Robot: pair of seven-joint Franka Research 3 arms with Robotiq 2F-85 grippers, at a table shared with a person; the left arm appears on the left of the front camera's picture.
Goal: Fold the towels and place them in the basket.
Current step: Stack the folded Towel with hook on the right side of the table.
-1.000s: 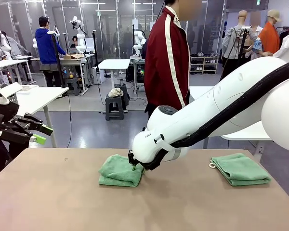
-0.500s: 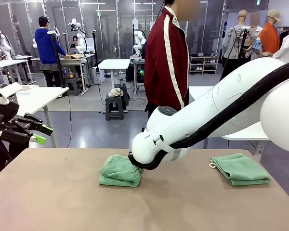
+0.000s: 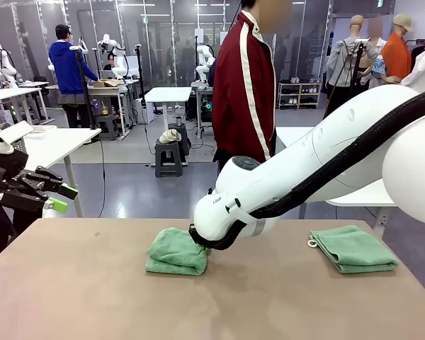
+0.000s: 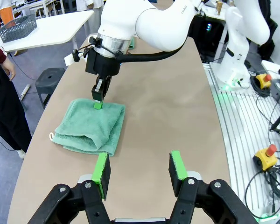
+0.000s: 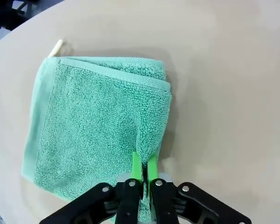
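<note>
Meanwhile the right arm stretches in from the right side across the middle of the brown desk (image 3: pixel 92 297), its wrist bent down so the right gripper (image 5: pixel 143 169) meets the near towel (image 3: pixel 177 251) at that towel's right edge. Seen from the right wrist, its green fingers (image 5: pixel 136 164) are pressed together on a raised ridge of the mint-green terry, pinching the cloth. That towel lies folded in layers on the desk near the far edge, a pale loop (image 5: pixel 56 47) poking from one corner.

A second folded towel (image 3: pixel 354 248) lies flat well apart from it, toward the desk's right end, its small loop at the left corner.

The left gripper (image 3: pixel 57 198) is held off the desk's left end, above the floor, pointing toward the middle. In the left wrist view its fingers (image 4: pixel 101 169) stand partly apart with nothing between them, aimed along the desk at the pinched towel and the other arm's wrist.

A dark mesh basket (image 4: pixel 17 27) sits on a white table (image 4: pixel 56 28) beyond the desk; what it holds cannot be made out. A person in a dark red jacket (image 3: pixel 244 85) stands at the far side
</note>
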